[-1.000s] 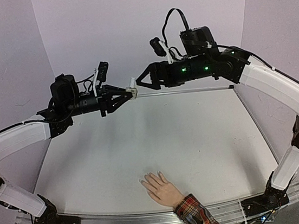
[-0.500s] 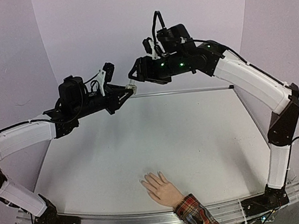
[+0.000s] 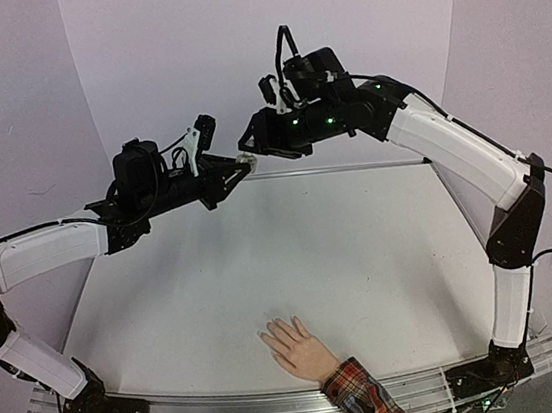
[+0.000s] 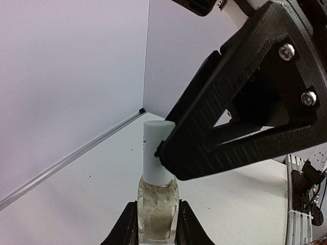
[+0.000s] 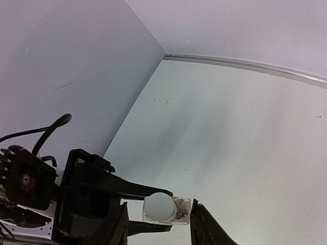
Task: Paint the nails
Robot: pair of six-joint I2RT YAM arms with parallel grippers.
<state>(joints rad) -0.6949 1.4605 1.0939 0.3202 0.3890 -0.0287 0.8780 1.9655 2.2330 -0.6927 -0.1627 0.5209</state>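
My left gripper point(image 3: 238, 167) is shut on a small clear polish bottle point(image 4: 157, 201) and holds it upright in the air over the far side of the table. The bottle's white cap point(image 4: 155, 149) points at my right gripper point(image 3: 250, 149). In the right wrist view that gripper point(image 5: 159, 212) is open, with a finger on each side of the cap point(image 5: 158, 206) and a gap on the right. The mannequin hand point(image 3: 295, 348) lies palm down at the table's near edge, with a red plaid cuff point(image 3: 365, 395). Its nails are too small to make out.
The white table point(image 3: 363, 256) is walled by pale purple panels on the left, back and right. A metal rail point(image 3: 352, 167) runs along the far edge. Both arms meet high above the back of the table, far from the hand.
My right gripper has swung left and up to the bottle's cap, and its jaws have narrowed around it. My left gripper has raised the bottle slightly.
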